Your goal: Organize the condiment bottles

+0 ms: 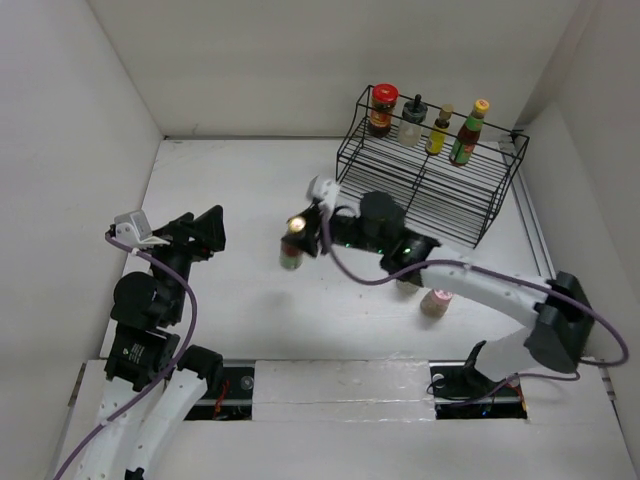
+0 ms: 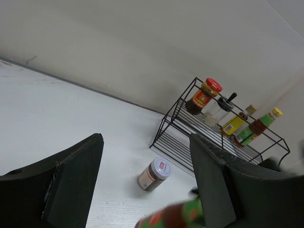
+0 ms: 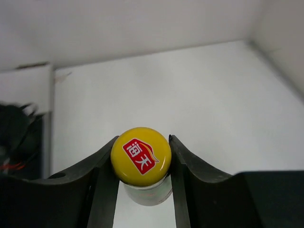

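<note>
Right hand (image 3: 142, 141): clenched on the yellow cap of a red-green bottle (image 1: 292, 248), one finger on each side of the cap.
Held bottle: upright, out over the middle of the table (image 1: 240, 170), left of the black wire rack (image 1: 430, 185). I cannot tell if its base touches the table.
Left hand (image 2: 146, 142): released, fingers spread wide, grasping nothing, well left of the held bottle.
Rack top tier, left to right: red-lidded jar (image 1: 382, 108), black-capped clear bottle (image 1: 413, 120), yellow dark-capped bottle (image 1: 440, 130), second yellow-capped red-green bottle (image 1: 467, 132), all upright in one row.
Pink-capped bottle (image 1: 436, 302): upright on the table, just beside the right arm, near its edge.
Purple-lidded jar (image 2: 154, 174): upright on the table in front of the rack, apart from it, seen only from the left wrist.
</note>
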Robot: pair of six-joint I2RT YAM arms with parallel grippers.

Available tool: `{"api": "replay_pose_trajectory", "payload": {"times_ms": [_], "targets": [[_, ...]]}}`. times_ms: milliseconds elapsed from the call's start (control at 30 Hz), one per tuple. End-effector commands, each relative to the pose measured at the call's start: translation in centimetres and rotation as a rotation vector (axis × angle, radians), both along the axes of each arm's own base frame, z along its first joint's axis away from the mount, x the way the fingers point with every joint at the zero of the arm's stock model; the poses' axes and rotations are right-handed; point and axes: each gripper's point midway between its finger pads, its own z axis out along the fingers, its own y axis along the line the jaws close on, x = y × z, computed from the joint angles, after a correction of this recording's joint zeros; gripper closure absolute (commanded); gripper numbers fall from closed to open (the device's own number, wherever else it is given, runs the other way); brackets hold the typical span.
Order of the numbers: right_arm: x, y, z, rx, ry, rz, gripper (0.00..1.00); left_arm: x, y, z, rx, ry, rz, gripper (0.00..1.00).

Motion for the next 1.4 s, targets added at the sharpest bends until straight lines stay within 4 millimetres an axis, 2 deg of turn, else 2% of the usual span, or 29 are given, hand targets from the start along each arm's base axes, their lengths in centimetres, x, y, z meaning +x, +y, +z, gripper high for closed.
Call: {"api": "replay_pose_trajectory", "payload": {"times_ms": [0, 33, 67, 100, 133, 167, 200, 267, 300, 367, 400, 433, 500, 533, 567, 633, 667, 700, 733, 767, 800, 967, 1133, 1200, 1300, 1367], "targets": [[6.9, -9.1, 15.5, 0.276, -0.268, -0.395, 0.83, -0.4, -0.2, 1.3, -0.014, -0.049, -0.017, 0.31], [8.5, -11.5, 16.7, 0.283, -0.284, -0.503, 0.83, -0.4, -0.2, 1.3, -0.014, -0.049, -0.017, 0.31], [10.7, -14.8, 17.8, 0.286, -0.298, -0.617, 0.83, -0.8, -0.3, 1.5, -0.017, -0.061, -0.027, 0.31], [11.2, -17.6, 20.2, 0.321, -0.322, -0.699, 0.83, -0.8, -0.3, 1.6, -0.017, -0.061, -0.027, 0.31], [12.1, -19.8, 20.8, 0.317, -0.326, -0.77, 0.83, -0.8, -0.3, 1.6, -0.017, -0.061, -0.027, 0.31], [14.0, -23.9, 21.6, 0.328, -0.332, -0.909, 0.83, -0.8, -0.3, 1.6, -0.017, -0.061, -0.027, 0.31], [14.6, -26.0, 23.0, 0.352, -0.352, -0.978, 0.83, -0.8, -0.3, 1.6, -0.017, -0.061, -0.027, 0.31], [15.5, -30.5, 24.2, 0.373, -0.363, -1.129, 0.83, -0.8, -0.3, 1.6, -0.017, -0.061, -0.027, 0.31], [15.9, -33.6, 25.0, 0.38, -0.391, -1.203, 0.83, -0.8, -0.3, 1.6, -0.017, -0.061, -0.027, 0.31], [16.3, -36.6, 26.3, 0.39, -0.4, -1.274, 0.83, -0.8, -0.3, 1.6, -0.017, -0.061, -0.027, 0.31], [16.8, -39.1, 26.6, 0.376, -0.413, -1.338, 0.83, -0.8, -0.3, 1.6, -0.017, -0.061, -0.027, 0.31], [16.2, -40.3, 28.4, 0.397, -0.439, -1.361, 0.83, -0.8, -0.3, 1.6, -0.017, -0.061, -0.027, 0.31], [17.1, -42.0, 28.3, 0.364, -0.43, -1.409, 0.83, -0.8, -0.3, 1.6, -0.017, -0.061, -0.027, 0.31], [17.3, -43.4, 28.5, 0.356, -0.43, -1.437, 0.83, -0.7, -0.1, 1.5, -0.018, -0.06, -0.018, 0.31], [17.5, -44.1, 29.7, 0.359, -0.443, -1.448, 0.83, -0.7, -0.1, 1.5, -0.018, -0.06, -0.018, 0.31], [18.2, -45.9, 30.0, 0.343, -0.454, -1.484, 0.83, -0.5, -0.2, 1.4, -0.015, -0.052, -0.018, 0.31], [18.1, -46.3, 31.0, 0.349, -0.469, -1.485, 0.83, -0.5, -0.2, 1.4, -0.015, -0.052, -0.018, 0.31], [19.5, -46.9, 30.3, 0.326, -0.453, -1.503, 0.83, -0.5, -0.2, 1.4, -0.015, -0.052, -0.018, 0.31], [20.1, -47.5, 30.2, 0.315, -0.447, -1.517, 0.83, -0.5, -0.2, 1.4, -0.015, -0.052, -0.018, 0.31], [20.1, -48.1, 31.0, 0.319, -0.469, -1.514, 0.83, -0.5, -0.2, 1.4, -0.015, -0.052, -0.018, 0.31], [21.3, -48.4, 30.5, 0.304, -0.46, -1.513, 0.83, -0.5, -0.2, 1.4, -0.015, -0.052, -0.018, 0.3], [23.2, -50.3, 29.7, 0.271, -0.451, -1.535, 0.83, -0.5, 0.0, 1.3, -0.017, -0.051, -0.008, 0.3], [24.0, -51.0, 28.8, 0.25, -0.44, -1.539, 0.83, -0.5, 0.0, 1.6, -0.02, -0.06, -0.008, 0.3], [25.1, -51.6, 27.7, 0.24, -0.413, -1.551, 0.83, -0.2, -0.1, 1.4, -0.017, -0.049, -0.008, 0.3], [25.4, -51.5, 27.1, 0.231, -0.402, -1.541, 0.83, -0.2, -0.1, 1.4, -0.017, -0.049, -0.008, 0.3], [26.1, -52.1, 25.2, 0.202, -0.369, -1.555, 0.83, -0.2, -0.1, 1.4, -0.017, -0.049, -0.008, 0.3]]}}
